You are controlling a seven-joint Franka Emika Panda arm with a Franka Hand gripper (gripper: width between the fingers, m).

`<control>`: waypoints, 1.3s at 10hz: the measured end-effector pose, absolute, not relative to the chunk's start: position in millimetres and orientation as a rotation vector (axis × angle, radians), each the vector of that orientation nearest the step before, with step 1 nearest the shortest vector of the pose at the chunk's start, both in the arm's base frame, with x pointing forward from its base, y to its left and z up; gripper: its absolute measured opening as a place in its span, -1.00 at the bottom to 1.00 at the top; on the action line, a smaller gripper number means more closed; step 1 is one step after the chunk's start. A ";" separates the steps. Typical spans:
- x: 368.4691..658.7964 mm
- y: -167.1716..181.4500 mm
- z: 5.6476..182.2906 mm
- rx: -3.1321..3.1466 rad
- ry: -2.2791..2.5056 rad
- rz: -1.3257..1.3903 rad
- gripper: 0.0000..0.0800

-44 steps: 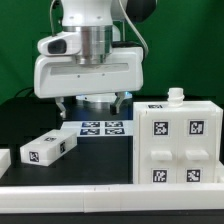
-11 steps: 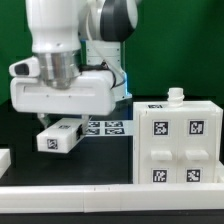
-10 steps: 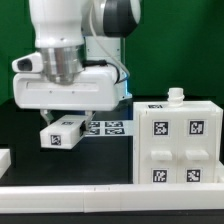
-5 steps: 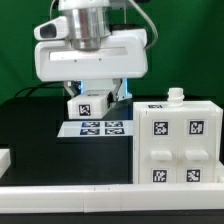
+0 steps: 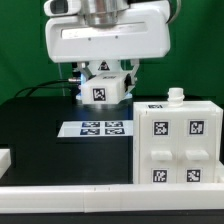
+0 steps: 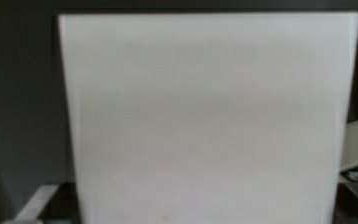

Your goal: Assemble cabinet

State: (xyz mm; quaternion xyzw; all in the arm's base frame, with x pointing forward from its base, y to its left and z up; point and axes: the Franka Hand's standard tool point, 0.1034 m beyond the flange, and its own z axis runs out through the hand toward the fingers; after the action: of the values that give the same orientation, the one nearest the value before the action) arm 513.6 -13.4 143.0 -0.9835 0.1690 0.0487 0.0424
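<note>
The cabinet (image 5: 177,142) is a large white boxy body with black-and-white tags on its front. It stands on the black table at the exterior view's right. My gripper (image 5: 104,82) is shut on a small white drawer block (image 5: 103,88) with a tag on its end. It holds the block in the air, above the marker board (image 5: 96,128) and to the left of the cabinet's top. In the wrist view the block's plain white face (image 6: 202,120) fills nearly the whole picture and the fingers show at both sides of its lower end.
A white knob (image 5: 176,96) sticks up from the cabinet's top. A long white border rail (image 5: 70,192) runs along the table's front edge. A white piece (image 5: 4,158) sits at the exterior view's left edge.
My gripper took the drawer block from the table at the left, lifted it and carried it up and to the right, toward the cabinet.
</note>
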 end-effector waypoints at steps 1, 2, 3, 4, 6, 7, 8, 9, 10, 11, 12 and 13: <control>513.8 -11.6 143.3 -3.010 0.510 0.148 0.41; 513.6 -11.7 142.6 -3.010 0.508 0.149 0.41; 513.3 -15.1 139.2 -3.015 0.490 0.149 0.41; 512.2 -26.3 126.2 -3.033 0.433 0.138 0.41; 528.5 -11.0 146.0 -3.029 0.408 0.162 0.41; 536.7 -2.7 155.4 -3.028 0.406 0.147 0.41; 543.9 4.6 162.1 -3.028 0.393 0.130 0.41; 548.8 10.8 168.4 -3.024 0.406 0.130 0.41; 554.9 20.6 176.2 -3.018 0.426 0.130 0.41; 560.8 33.3 183.9 -3.010 0.460 0.138 0.41; 567.9 44.9 187.2 -3.005 0.458 0.136 0.41; 572.0 49.5 185.7 -3.004 0.446 0.134 0.41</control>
State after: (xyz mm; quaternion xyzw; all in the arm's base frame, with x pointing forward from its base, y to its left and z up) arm 572.0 49.5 185.7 -0.9869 0.1466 0.0440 0.0507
